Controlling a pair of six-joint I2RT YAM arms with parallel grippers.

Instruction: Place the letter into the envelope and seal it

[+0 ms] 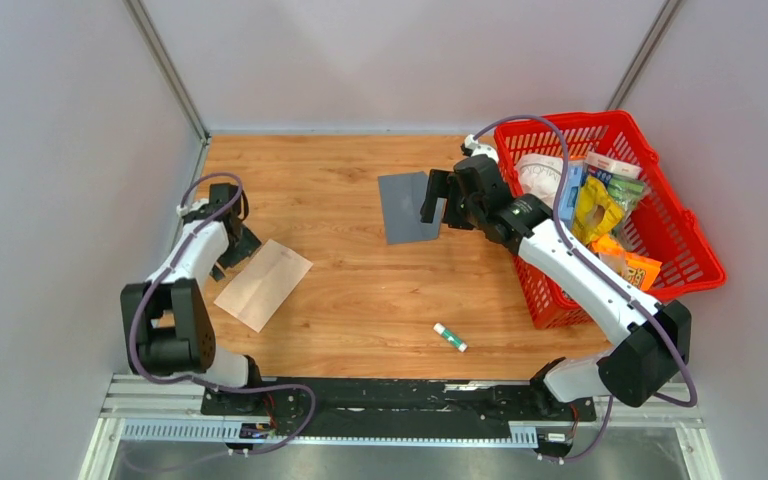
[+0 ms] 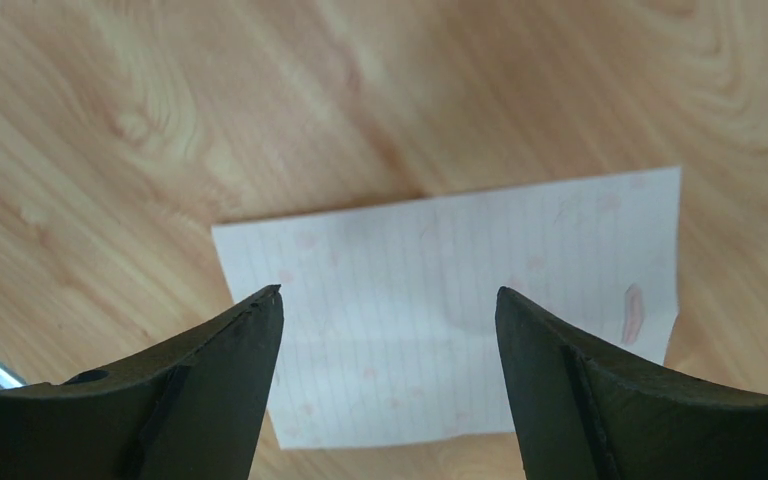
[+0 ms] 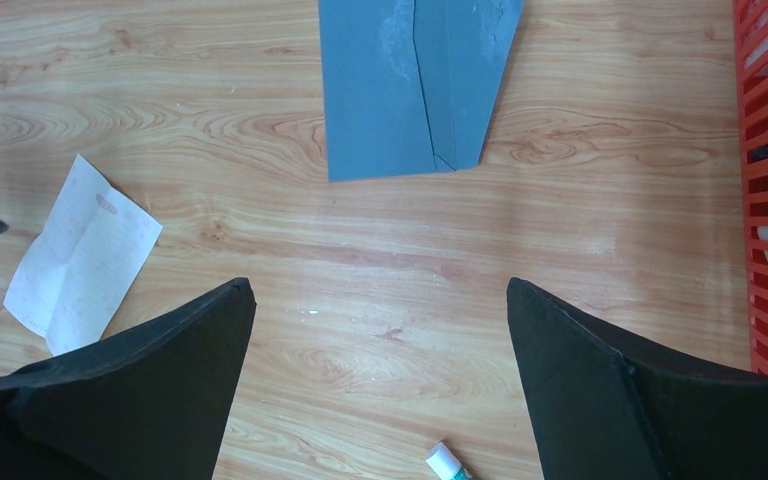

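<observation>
A wood-grain table (image 1: 360, 300) stands between plain grey walls (image 1: 60, 150). On it I count one letter (image 1: 263, 284) lying flat at the left, one envelope (image 1: 408, 207) farther back, one glue stick (image 1: 450, 337) and one red basket (image 1: 610, 116) of packets. The left gripper (image 2: 388, 300) gapes wide by the letter. The right gripper (image 3: 380, 290) is also wide and empty, beside the envelope.

Surface (image 1: 360, 290) centre is open, with a wide lane between letter (image 1: 263, 285) and envelope (image 1: 410, 207). The only loose obstacle there is the glue stick (image 1: 450, 338), near the front edge and well apart from both. Red basket (image 1: 550, 305), full of packets, blocks the right side, just beside the right arm. Left wall (image 1: 70, 150) is close to the left arm. Left claw (image 1: 232, 242) is spread by the letter. Right claw (image 1: 437, 198) is spread by the envelope's right edge.
</observation>
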